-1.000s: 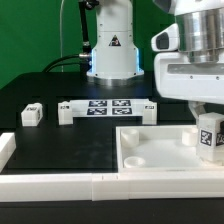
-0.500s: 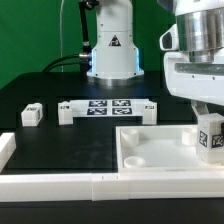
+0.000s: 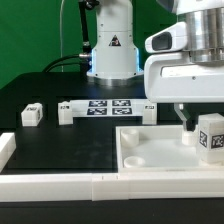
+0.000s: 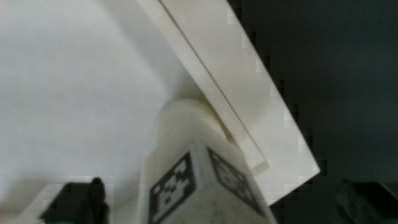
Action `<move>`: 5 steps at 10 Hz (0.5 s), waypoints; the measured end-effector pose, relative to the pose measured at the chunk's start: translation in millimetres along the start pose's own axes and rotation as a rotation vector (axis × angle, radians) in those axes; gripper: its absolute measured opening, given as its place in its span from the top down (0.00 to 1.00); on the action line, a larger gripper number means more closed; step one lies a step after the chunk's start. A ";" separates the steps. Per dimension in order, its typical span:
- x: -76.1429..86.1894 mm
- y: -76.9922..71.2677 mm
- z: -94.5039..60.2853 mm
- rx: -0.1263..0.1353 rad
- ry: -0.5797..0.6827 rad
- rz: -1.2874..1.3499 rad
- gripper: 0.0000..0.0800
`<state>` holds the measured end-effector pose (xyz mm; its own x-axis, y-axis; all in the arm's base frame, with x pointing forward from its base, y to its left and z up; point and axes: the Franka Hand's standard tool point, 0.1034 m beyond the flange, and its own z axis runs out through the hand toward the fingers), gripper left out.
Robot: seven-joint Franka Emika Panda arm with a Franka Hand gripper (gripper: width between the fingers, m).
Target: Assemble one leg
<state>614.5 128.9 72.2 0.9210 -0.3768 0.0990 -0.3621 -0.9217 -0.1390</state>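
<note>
One leg (image 3: pixel 31 114) on black table (image 3: pixel 70 150), green backdrop (image 3: pixel 25 40)

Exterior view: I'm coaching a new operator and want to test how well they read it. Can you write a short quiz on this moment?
1. True or false: the tagged leg stands upright at the end of the tray-like part on the exterior view's right.
2. Where does the marker board lie?
A. inside the tray-like part
B. on the black table, between the tray-like part and the robot base
C. between the fingers
3. Fill in: a lone leg sits on the table at the exterior view's ____.

Key: 1 true; 2 B; 3 left.
</note>
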 end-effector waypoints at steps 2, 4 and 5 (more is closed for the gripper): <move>-1.5 -6.5 0.5 -0.034 0.038 -0.349 0.19; -0.6 -3.5 1.0 -0.045 0.033 -0.535 0.19; 0.8 -1.5 0.8 -0.048 0.033 -0.594 0.19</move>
<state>616.0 130.0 71.8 0.9631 0.2030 0.1768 0.2074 -0.9782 -0.0062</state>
